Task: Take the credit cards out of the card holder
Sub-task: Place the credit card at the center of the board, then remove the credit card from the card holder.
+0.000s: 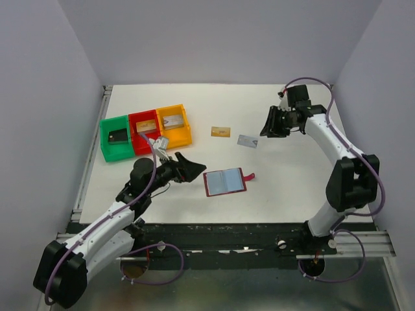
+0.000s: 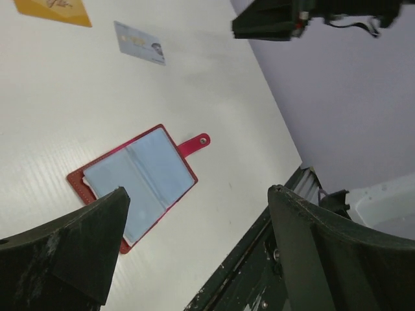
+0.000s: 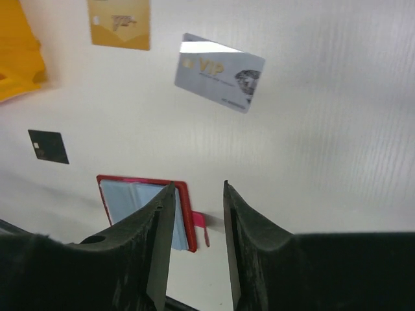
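The maroon card holder (image 1: 224, 182) lies open and flat on the table, with its light blue pockets up and its snap tab to the right. It also shows in the left wrist view (image 2: 139, 178) and the right wrist view (image 3: 139, 204). A gold-orange card (image 1: 220, 131) and a silver-grey card (image 1: 247, 141) lie flat beyond it. My left gripper (image 1: 192, 166) is open and empty, just left of the holder. My right gripper (image 1: 266, 126) is open with a narrow gap and empty. It hovers right of the silver card (image 3: 219, 72).
Green (image 1: 107, 148), red (image 1: 137, 144) and yellow (image 1: 185, 131) trays stand in a row at the back left. Each has a card-like piece inside, and the one in the green tray is black. The table's near edge and dark frame run just below the holder.
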